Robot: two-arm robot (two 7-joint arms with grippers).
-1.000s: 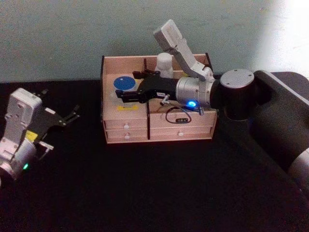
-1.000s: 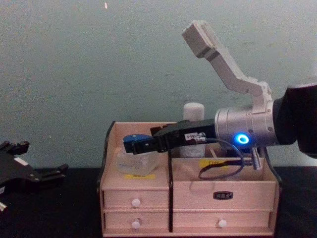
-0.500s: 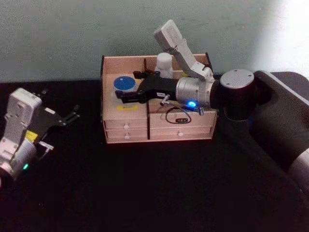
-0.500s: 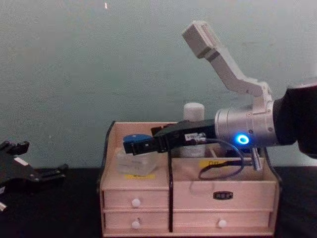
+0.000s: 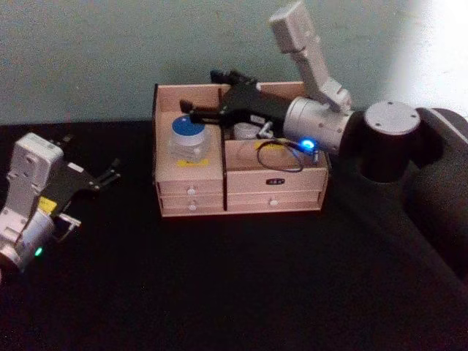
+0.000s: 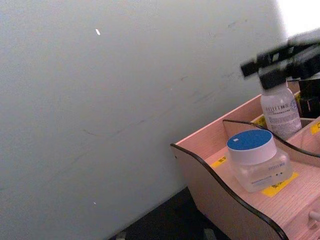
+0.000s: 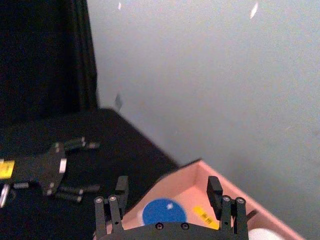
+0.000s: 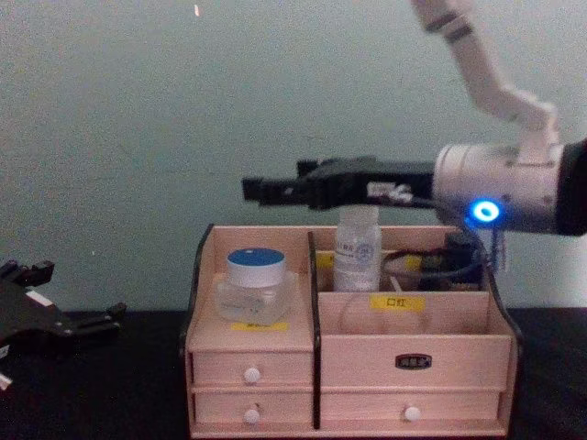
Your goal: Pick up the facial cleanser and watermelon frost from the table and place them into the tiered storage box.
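The table [image 5: 241, 292] is covered in black, and no loose item is seen on the part of it that the head and chest views take in. The box [image 8: 348, 353] stands at its back edge against the wall, drawers shut.

Both task items appear to be stowed. The jar [image 8: 256, 286], clear with a blue lid, sits upright in the left top compartment above a yellow label. The bottle [image 8: 357, 250], clear with a white cap, stands upright in the rear compartment just right of the dark divider. Which of the two is the cleanser and which the watermelon frost cannot be told.

The right tool [image 8: 275, 191] is held above the box, raised clear of the jar and bottle and touching neither; in the right wrist view its fingers [image 7: 116, 192] are spread apart with nothing between them. The left tool [image 5: 99, 178] is parked over the table well to the left of the box; its fingers look spread and nothing is held.

The placing is judged complete. What seems left is only for the right arm to be drawn away from the box.
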